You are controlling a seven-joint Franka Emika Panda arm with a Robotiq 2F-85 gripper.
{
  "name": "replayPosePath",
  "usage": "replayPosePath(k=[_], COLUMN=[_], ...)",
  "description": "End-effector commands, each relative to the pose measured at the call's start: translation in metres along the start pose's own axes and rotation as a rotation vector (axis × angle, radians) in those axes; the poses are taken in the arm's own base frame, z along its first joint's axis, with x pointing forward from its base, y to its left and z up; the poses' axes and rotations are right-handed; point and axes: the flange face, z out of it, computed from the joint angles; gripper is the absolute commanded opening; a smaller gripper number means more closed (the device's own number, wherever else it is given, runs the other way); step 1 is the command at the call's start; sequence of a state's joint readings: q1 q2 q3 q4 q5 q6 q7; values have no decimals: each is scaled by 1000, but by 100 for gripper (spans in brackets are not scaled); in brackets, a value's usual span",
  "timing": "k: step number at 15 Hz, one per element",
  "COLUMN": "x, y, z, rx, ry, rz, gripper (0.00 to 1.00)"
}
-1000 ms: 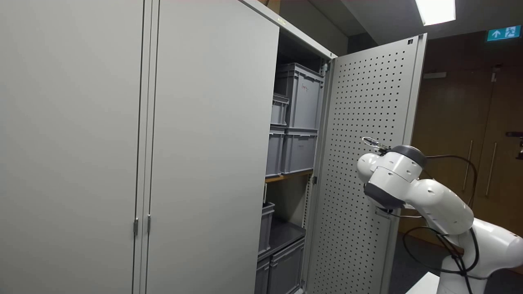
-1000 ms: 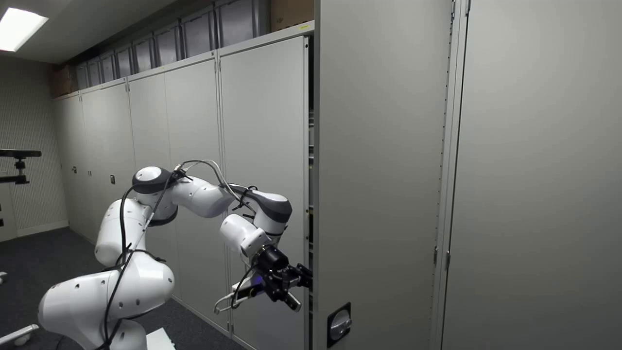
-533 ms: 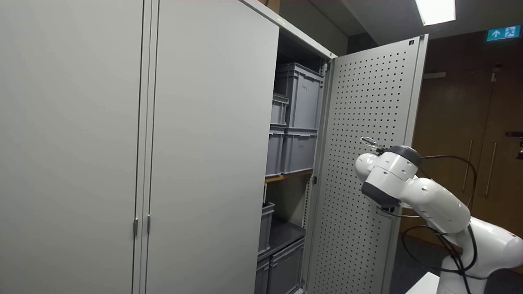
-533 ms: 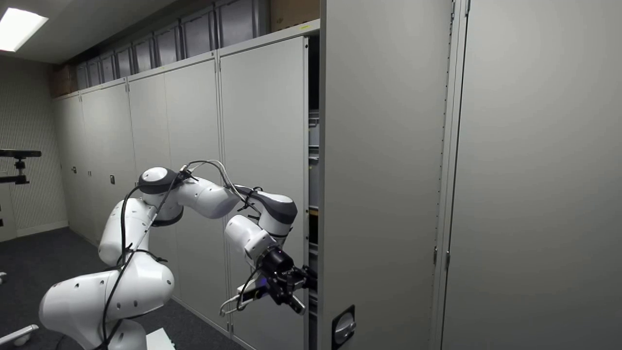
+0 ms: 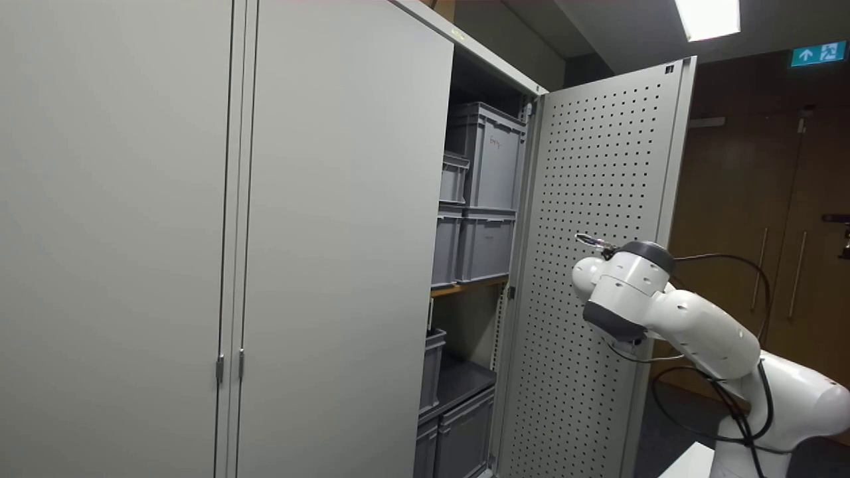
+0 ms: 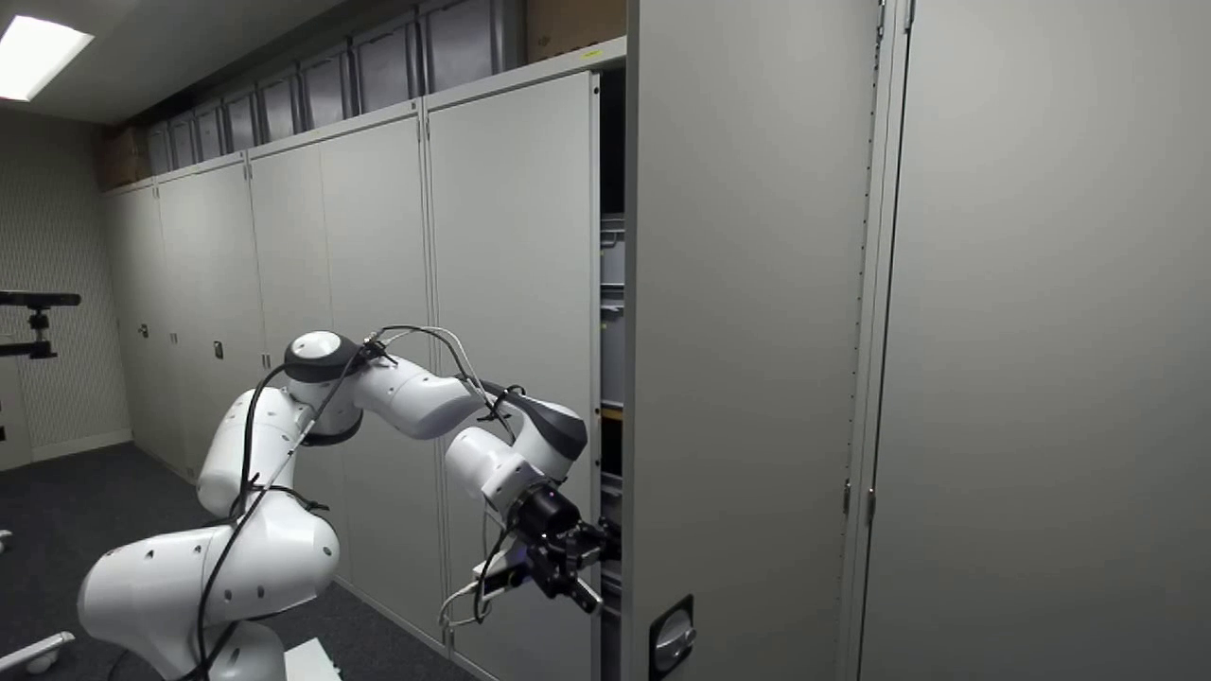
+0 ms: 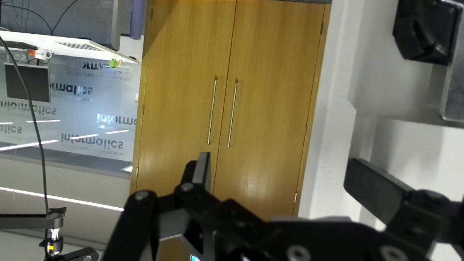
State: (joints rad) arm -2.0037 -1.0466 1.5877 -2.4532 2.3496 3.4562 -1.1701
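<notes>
Beside the free edge of the swung-out metal cabinet door (image 6: 747,331), the gripper (image 6: 604,568) stands spread wide, holding nothing I can see; whether a finger (image 7: 377,185) touches it I can't tell. Hinged along its opposite edge, the door bares a shelf (image 5: 465,287) where grey plastic crates (image 5: 488,249) sit stacked, presumably to save room.

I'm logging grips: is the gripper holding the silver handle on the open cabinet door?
No: in an exterior view, the gripper stands apart from the silver handle, its jaws spread open.
</notes>
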Motion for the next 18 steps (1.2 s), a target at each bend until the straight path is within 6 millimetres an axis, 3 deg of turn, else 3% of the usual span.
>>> replayPosePath(k=[1, 5, 8, 18], x=[7, 11, 13, 18], y=[-10, -9, -8, -42], z=[2, -13, -37, -164], rx=[7, 30, 80, 447], ry=[29, 46, 54, 95], rz=[23, 32, 50, 74], gripper=[100, 100, 100, 100])
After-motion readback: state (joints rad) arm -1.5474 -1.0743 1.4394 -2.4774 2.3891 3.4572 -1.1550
